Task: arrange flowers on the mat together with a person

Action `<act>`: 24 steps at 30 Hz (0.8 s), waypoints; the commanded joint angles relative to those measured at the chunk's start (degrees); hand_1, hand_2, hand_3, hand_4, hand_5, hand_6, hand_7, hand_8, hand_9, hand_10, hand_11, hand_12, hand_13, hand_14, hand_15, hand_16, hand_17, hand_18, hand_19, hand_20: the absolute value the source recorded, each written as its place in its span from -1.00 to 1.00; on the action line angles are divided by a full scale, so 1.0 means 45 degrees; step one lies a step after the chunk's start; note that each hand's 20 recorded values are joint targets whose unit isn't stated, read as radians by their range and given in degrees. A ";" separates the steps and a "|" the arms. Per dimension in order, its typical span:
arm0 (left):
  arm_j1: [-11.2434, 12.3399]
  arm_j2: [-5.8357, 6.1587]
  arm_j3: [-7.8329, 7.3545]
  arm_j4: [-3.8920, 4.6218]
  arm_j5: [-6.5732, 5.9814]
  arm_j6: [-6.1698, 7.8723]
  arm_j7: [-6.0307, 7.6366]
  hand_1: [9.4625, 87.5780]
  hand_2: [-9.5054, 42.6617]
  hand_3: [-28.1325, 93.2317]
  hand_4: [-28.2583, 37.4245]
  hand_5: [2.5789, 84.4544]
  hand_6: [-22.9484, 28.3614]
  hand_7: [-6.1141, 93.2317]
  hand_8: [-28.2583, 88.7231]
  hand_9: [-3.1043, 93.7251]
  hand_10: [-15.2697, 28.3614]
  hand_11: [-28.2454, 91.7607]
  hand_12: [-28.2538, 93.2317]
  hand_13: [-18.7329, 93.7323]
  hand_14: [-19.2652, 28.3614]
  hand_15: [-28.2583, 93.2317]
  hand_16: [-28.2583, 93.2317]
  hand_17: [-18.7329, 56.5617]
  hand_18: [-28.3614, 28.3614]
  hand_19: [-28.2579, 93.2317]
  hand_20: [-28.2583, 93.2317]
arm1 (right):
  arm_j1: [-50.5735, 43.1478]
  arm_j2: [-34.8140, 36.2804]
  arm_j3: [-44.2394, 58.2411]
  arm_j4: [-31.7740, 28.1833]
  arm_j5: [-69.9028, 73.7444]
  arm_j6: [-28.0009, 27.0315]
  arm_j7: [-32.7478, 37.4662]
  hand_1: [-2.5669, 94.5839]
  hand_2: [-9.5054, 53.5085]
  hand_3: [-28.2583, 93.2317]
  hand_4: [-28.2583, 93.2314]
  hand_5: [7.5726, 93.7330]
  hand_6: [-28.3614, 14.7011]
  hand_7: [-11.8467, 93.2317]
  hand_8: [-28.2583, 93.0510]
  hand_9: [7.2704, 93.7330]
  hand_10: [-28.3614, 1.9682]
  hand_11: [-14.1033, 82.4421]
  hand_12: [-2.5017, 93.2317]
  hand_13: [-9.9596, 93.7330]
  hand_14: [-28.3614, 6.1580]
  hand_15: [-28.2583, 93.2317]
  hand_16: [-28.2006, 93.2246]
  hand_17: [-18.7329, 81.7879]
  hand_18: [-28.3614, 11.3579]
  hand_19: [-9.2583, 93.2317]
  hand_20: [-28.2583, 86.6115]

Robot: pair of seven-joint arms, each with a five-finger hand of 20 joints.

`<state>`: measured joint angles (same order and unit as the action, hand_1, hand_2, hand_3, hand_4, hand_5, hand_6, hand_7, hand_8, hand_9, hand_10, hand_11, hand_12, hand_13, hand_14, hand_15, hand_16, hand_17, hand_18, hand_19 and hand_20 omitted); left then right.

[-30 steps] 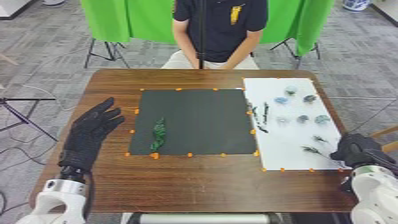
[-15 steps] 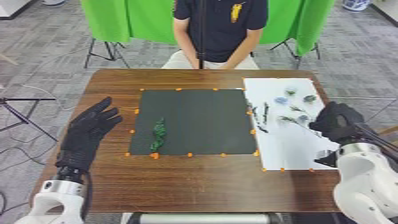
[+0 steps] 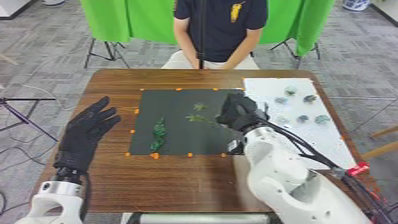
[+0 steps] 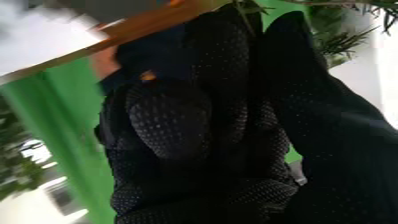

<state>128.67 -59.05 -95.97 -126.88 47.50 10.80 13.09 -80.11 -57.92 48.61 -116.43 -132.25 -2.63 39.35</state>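
1 leafy sprig [image 3: 159, 135] on blk mat [image 3: 187, 142] | R hand [image 3: 236, 112] curled, prob. pinching feathery sprig [image 3: 197, 118] | L hand [image 3: 82, 137] fingers straight

Dark grey mat [image 3: 187, 135], white sheet [image 3: 324, 137], brown wood-grain table [image 3: 160, 187], green curtain [image 3: 129, 20], black textured glove [image 4: 169, 120]

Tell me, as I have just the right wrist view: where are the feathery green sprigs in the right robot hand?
Observer: The feathery green sprigs reach over the dark rectangular mat, left of the right robot hand.
Operator: What else is at the mat?
Observer: A long, leafy dark-green sprig lies on its left part.
Operator: And the left robot hand?
Observer: The left robot hand is left of the mat, fingers open.
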 commanded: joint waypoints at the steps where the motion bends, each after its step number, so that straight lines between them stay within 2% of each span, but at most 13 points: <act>1: -0.0036 -0.0011 0.0026 -0.0009 0.0019 0.0087 -0.0141 -0.61 -0.42 0.75 -0.92 -0.14 0.17 -0.63 -0.68 -0.27 0.50 -0.12 -0.42 -0.25 0.75 0.13 -0.65 -0.78 0.79 0.14 -0.37 | 0.1076 -0.1236 -0.1674 0.1277 -0.0875 -0.0604 0.0256 0.18 -1.00 0.58 -1.00 0.87 0.28 -0.44 -0.36 0.93 0.18 0.13 -0.45 0.81 0.22 0.56 -0.16 0.40 -0.55 1.00 0.05; 10: -0.0221 0.0024 0.0117 0.0061 0.0048 -0.0008 -0.0260 -0.61 -0.44 0.75 -0.90 -0.14 0.18 -0.64 -0.68 -0.30 0.48 -0.11 -0.43 -0.28 0.71 0.11 -0.65 -0.77 0.77 0.12 -0.36 | 0.1361 -0.2008 -0.2527 0.2285 -0.1965 -0.1674 0.1039 0.17 -1.00 0.59 -0.99 0.88 0.28 -0.44 -0.35 0.93 0.17 0.13 -0.45 0.82 0.19 0.57 -0.16 0.40 -0.57 1.00 0.07; 16: -0.0264 -0.0046 0.0079 0.0071 0.0111 -0.0144 -0.0442 -0.61 -0.46 0.76 -0.90 -0.14 0.19 -0.65 -0.67 -0.30 0.48 -0.11 -0.44 -0.29 0.71 0.11 -0.66 -0.77 0.76 0.12 -0.36 | 0.1152 -0.2358 -0.2688 0.2233 -0.2060 -0.2390 0.1301 0.16 -1.00 0.56 -0.96 0.90 0.28 -0.42 -0.32 0.95 0.15 0.16 -0.45 0.84 0.16 0.59 -0.16 0.43 -0.64 1.00 0.14; 24: -0.0367 -0.0108 0.0102 0.0106 0.0197 -0.0273 -0.0692 -0.60 -0.47 0.77 -0.90 -0.13 0.20 -0.66 -0.67 -0.32 0.49 -0.11 -0.45 -0.30 0.69 0.11 -0.66 -0.77 0.75 0.11 -0.35 | 0.0892 -0.2682 -0.2621 0.2140 -0.1895 -0.2438 0.1318 0.12 -1.00 0.53 -0.93 0.93 0.26 -0.43 -0.33 0.97 0.16 0.16 -0.45 0.86 0.16 0.60 -0.16 0.45 -0.67 1.00 0.17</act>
<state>127.03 -58.97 -95.65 -126.78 47.81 10.44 11.49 -75.04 -68.29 37.14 -106.06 -140.64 -12.83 45.18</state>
